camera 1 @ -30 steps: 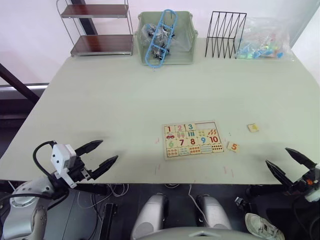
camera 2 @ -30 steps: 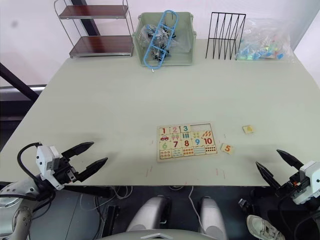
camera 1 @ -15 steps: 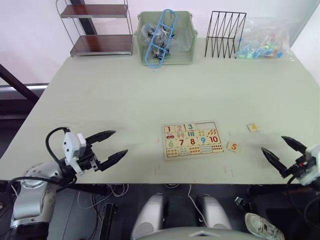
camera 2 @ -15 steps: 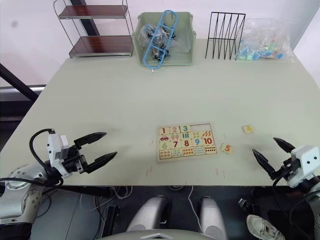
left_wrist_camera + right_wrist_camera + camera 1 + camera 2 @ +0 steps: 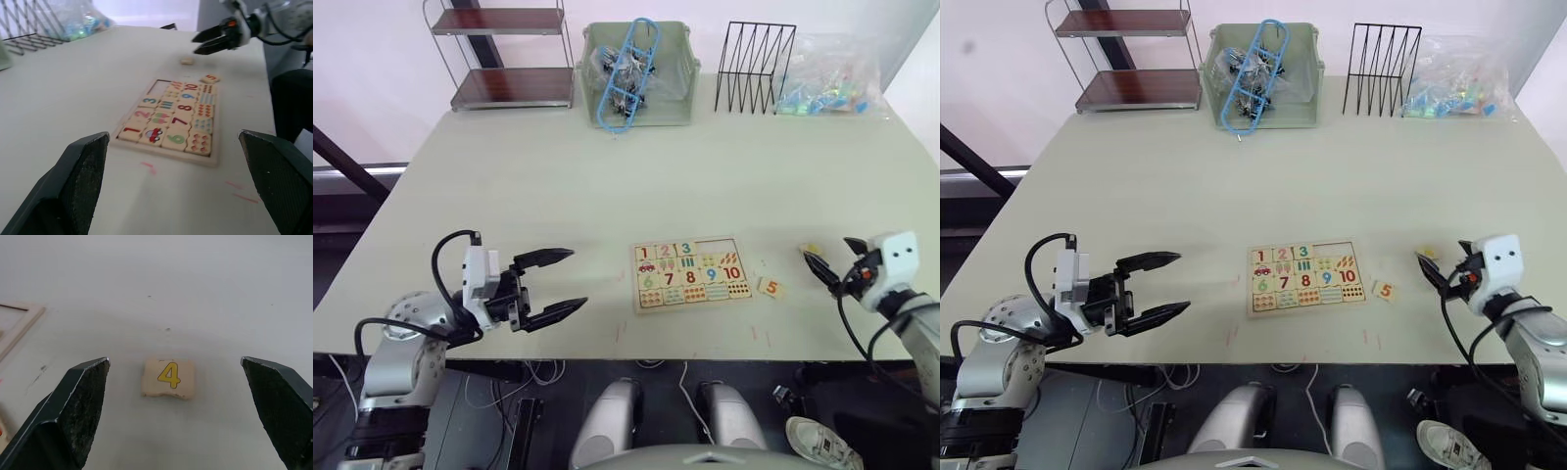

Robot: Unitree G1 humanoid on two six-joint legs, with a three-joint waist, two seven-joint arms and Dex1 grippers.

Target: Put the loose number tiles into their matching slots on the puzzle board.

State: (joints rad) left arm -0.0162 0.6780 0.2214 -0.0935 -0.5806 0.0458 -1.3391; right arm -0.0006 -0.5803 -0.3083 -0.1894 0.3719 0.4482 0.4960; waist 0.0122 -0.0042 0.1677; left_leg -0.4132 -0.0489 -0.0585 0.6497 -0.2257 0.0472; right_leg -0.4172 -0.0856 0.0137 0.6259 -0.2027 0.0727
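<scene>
Right gripper (image 5: pixel 171 404), jaws wide and empty, frames the pale wooden yellow-4 tile (image 5: pixel 169 377) at mid-frame; it should descend centred, then close squarely.

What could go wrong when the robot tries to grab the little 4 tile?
The 4 tile lies flat on the table, so the right gripper, jaws open around it, might push it away instead of lifting it. It could also be dropped into the wrong slot: two slots on the puzzle board look empty. The 5 tile lies close by and could be knocked.
</scene>
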